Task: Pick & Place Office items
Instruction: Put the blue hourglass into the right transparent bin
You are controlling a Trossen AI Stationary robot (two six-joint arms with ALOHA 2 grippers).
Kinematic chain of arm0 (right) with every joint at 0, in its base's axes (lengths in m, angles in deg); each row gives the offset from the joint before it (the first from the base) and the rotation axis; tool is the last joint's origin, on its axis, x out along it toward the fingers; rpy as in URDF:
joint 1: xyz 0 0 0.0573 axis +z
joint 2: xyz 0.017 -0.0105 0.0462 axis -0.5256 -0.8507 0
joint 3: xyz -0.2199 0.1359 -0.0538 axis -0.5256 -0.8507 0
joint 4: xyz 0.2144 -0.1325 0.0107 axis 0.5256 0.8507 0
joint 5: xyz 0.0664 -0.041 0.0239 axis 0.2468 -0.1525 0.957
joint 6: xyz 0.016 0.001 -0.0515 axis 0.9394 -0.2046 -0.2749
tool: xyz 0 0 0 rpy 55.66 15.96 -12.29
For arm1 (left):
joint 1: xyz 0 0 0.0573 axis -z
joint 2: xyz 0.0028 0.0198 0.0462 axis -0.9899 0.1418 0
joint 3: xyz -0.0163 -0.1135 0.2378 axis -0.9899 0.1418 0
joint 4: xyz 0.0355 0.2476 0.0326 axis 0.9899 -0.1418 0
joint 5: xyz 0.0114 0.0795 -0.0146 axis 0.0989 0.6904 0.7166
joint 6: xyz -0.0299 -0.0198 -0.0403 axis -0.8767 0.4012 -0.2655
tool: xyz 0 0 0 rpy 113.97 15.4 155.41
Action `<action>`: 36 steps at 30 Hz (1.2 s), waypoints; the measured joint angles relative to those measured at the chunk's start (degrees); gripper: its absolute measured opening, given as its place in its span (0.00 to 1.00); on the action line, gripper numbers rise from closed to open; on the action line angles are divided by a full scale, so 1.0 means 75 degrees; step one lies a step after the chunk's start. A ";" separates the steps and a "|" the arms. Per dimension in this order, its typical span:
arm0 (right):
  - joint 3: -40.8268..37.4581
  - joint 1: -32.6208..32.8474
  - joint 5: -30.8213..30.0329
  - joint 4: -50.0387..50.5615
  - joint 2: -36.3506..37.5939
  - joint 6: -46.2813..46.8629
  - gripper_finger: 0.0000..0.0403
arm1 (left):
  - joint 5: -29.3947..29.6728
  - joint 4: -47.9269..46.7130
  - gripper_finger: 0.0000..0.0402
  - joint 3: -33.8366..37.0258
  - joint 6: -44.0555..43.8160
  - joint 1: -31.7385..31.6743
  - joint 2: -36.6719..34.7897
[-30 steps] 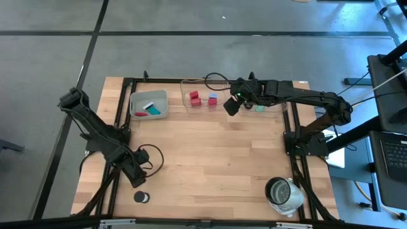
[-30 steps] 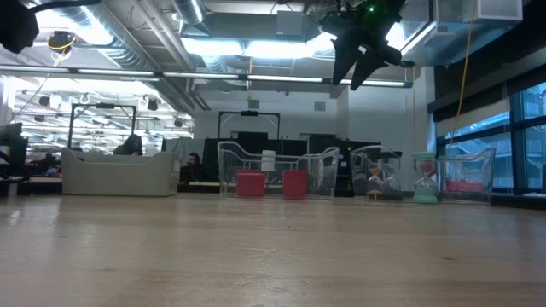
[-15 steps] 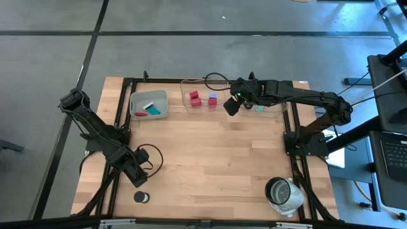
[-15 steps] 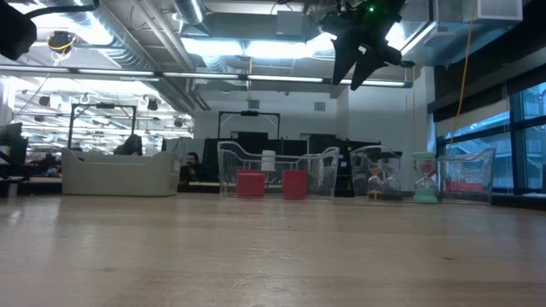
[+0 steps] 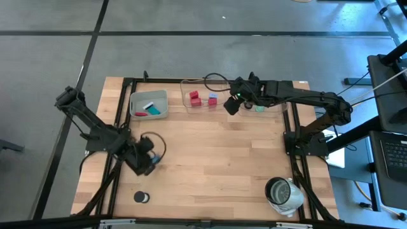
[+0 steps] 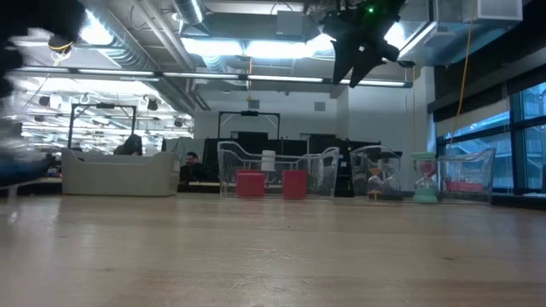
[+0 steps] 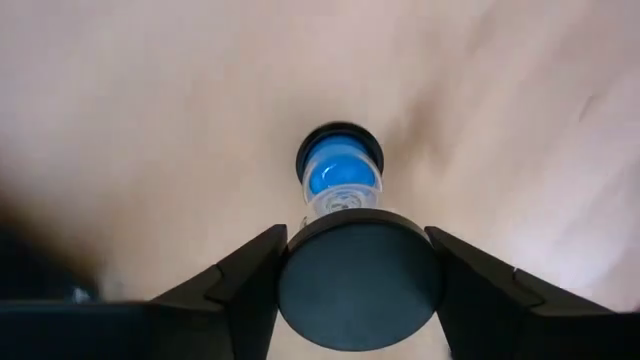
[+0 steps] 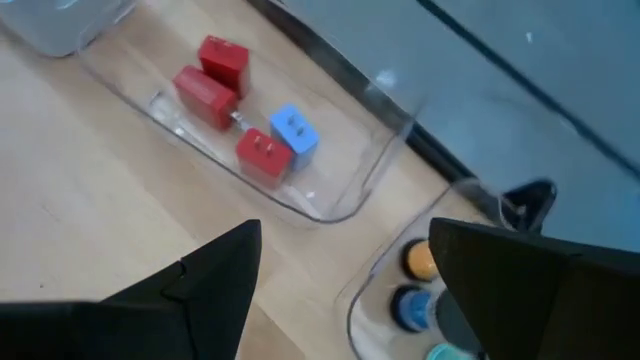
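Your left claw (image 5: 147, 162) hangs over the worktop's (image 5: 210, 159) near-left part, clamped on a small hourglass (image 7: 343, 190) with blue sand. Its fingers (image 7: 240, 290) pinch one black end cap; the long axis runs straight out from the claw, the far cap pointing toward the wood. A small hourglass with black end caps stands near the front-left corner. Your right claw (image 5: 231, 105) hovers spread open, holding nothing, just beside the clear tray (image 8: 340, 205) holding red blocks (image 8: 205, 95) and a blue cube (image 8: 294, 132).
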 joint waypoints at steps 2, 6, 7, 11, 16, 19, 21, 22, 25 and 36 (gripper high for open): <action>0.0000 0.0107 -0.0001 -0.0203 0.0000 -0.0373 0.73 | 0.1020 0.0183 0.54 0.0000 0.0421 -0.0309 -0.0280; 0.0000 0.0523 0.0020 -0.0729 0.0000 -0.1247 0.72 | 0.2842 0.1208 0.53 0.0000 0.1694 -0.0883 -0.0866; 0.0000 0.0656 0.0022 -0.0867 0.0000 -0.1497 0.71 | 0.3215 0.1591 0.53 0.0000 0.2127 -0.1009 -0.1000; 0.0000 0.1226 0.0043 -0.1446 0.0000 -0.2321 0.70 | 0.4160 0.3563 0.54 0.0000 0.4130 -0.1383 -0.1363; 0.0000 0.2044 0.0043 -0.2387 0.0000 -0.2878 0.69 | 0.4350 0.6453 0.54 0.0000 0.7162 -0.1563 -0.1382; 0.0000 0.2397 0.0057 -0.2702 0.0000 -0.3094 0.69 | 0.4350 0.7690 0.54 0.0000 0.8505 -0.1563 -0.1250; 0.0000 0.2584 0.0066 -0.2821 0.0000 -0.3153 0.70 | 0.4350 0.8387 0.54 0.0000 0.9157 -0.1553 -0.1155; 0.0000 0.2655 0.0164 -0.2883 0.0000 -0.3207 0.70 | 0.4349 0.8725 0.54 0.0000 0.9461 -0.1548 -0.1106; 0.0000 0.2830 0.0604 -0.3098 0.0000 -0.3319 0.73 | 0.4097 0.9585 0.54 0.0000 1.0263 -0.1548 -0.0950; 0.0000 0.3021 0.0663 -0.4127 0.0000 -0.3688 0.89 | 0.3712 1.0640 0.54 0.0000 1.1225 -0.1548 -0.0639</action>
